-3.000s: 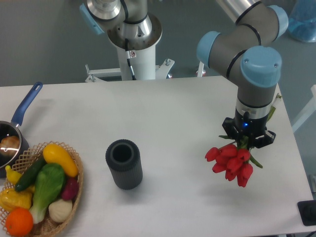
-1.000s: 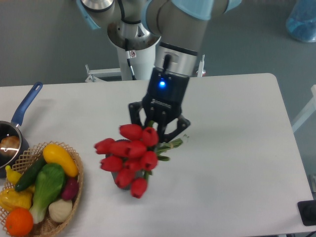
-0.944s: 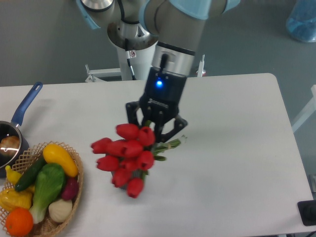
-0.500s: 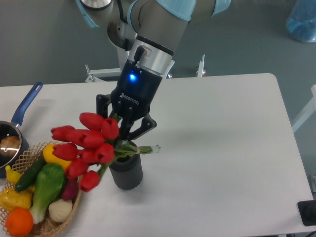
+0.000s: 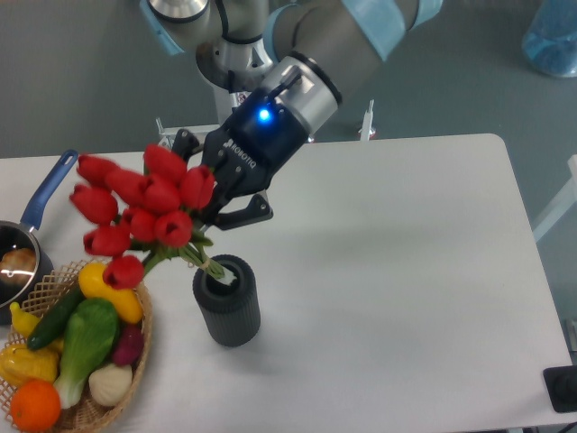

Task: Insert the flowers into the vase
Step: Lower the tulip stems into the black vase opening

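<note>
My gripper [image 5: 213,200] is shut on the flowers [image 5: 137,209], a bunch of red tulip buds with green stems, held tilted with the buds up and to the left. The stem ends [image 5: 215,268] point down to the right and reach the round mouth of the vase [image 5: 227,299], a short dark grey ribbed cylinder standing upright on the white table [image 5: 406,271]. The gripper is above and slightly left of the vase. Whether the stem tips are inside the mouth or just at its rim is hard to tell.
A wicker basket [image 5: 126,361] of colourful vegetables sits at the front left, close to the vase and partly under the buds. A blue-handled saucepan [image 5: 36,216] lies at the left edge. The robot's base [image 5: 243,99] stands behind the table.
The gripper has swung the bunch up and tilted it: the buds rose to the upper left and the stem ends dropped down to the vase mouth.
</note>
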Controlling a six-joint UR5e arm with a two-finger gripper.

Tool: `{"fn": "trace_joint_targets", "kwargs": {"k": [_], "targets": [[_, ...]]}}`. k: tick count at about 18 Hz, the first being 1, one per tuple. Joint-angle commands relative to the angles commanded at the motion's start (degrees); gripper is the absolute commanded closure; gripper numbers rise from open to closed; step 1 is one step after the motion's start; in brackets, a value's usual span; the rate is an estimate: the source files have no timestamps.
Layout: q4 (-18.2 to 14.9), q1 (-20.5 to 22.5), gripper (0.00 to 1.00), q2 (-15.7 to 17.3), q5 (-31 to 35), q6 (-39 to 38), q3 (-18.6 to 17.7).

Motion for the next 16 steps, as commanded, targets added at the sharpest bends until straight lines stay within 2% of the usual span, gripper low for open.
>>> {"fn": "trace_joint_targets", "kwargs": {"k": [4,10,16], "targets": [[0.00,1.50,0.90,-3.42,-5.72,5.19,-0.52],[-0.35,2.64,0.90,-3.87,-7.04,4.49,-1.14],[-0.26,3.70,0.90,-2.73,-7.05,4.75,-4.04]]}}
